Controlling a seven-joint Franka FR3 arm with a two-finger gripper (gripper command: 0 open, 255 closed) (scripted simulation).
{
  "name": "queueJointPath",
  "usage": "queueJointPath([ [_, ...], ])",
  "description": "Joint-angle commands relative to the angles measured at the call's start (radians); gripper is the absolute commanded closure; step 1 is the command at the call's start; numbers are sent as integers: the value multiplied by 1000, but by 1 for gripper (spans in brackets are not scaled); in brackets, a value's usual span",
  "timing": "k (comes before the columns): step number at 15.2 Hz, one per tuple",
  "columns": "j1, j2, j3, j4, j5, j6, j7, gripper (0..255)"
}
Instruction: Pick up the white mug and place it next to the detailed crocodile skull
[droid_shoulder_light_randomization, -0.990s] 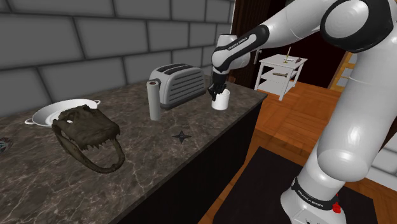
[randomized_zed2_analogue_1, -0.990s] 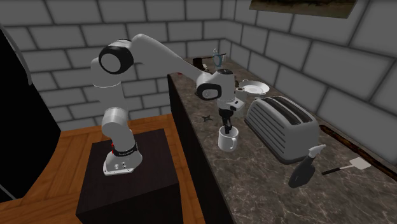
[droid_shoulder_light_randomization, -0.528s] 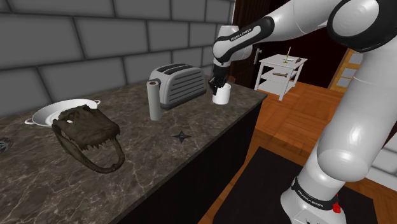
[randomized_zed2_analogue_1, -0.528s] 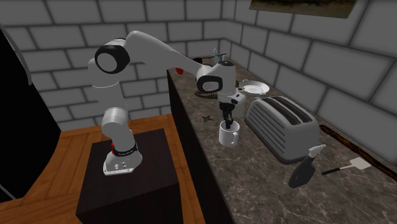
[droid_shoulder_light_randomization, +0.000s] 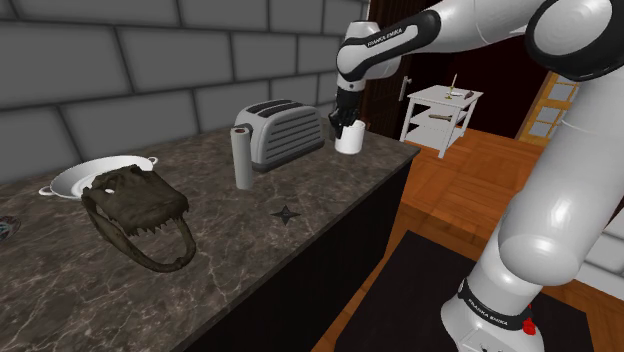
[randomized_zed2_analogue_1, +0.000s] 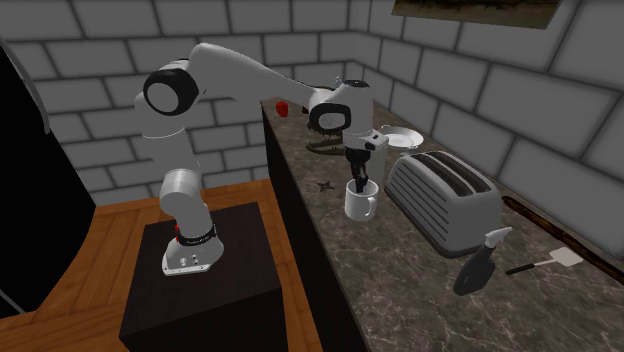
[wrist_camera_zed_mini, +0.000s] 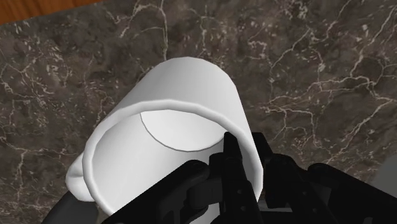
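1. Black fingers (wrist_camera_zed_mini: 231, 156) pinch the wall of the mug (wrist_camera_zed_mini: 167, 130) at its rim. One finger reaches down inside the mouth and the other presses on the outer face.
2. The hold is on one side of the rim, not across the body. The handle (randomized_zed2_analogue_1: 371, 212) sticks out from another part of the wall and the fingers do not touch it.
3. The mug hangs from the fingers just in front of the toaster (droid_shoulder_light_randomization: 283, 131), at the end of the counter (droid_shoulder_light_randomization: 300, 185) toward the shoulder view's right. It seems to sit just clear of the stone top.
4. Judged by its look, the mug is stiff and will not give under the squeeze, so a thin-wall pinch is a sound place to hold it. The smooth white surface is likely slippery. Because the grip is off centre, the weight may swing the mug about the fingers, so a deep bite on the wall suits it better than the very edge.
5. It is probably light enough to carry easily, but it could chip or break if it slipped onto the hard counter.
6. A grey roll (droid_shoulder_light_randomization: 242, 157) stands upright on the way, beside the toaster.
7. The skull (droid_shoulder_light_randomization: 137, 215) lies well apart, toward the shoulder view's left, with a white dish (droid_shoulder_light_randomization: 75, 180) behind it.
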Motion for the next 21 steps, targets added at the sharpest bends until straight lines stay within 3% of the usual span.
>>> queueJointPath([
  [1, 0, -8, 0, 18, -2, -26, 1, 255],
  [21, 2, -24, 2, 270, -5, -293, 1, 255],
])
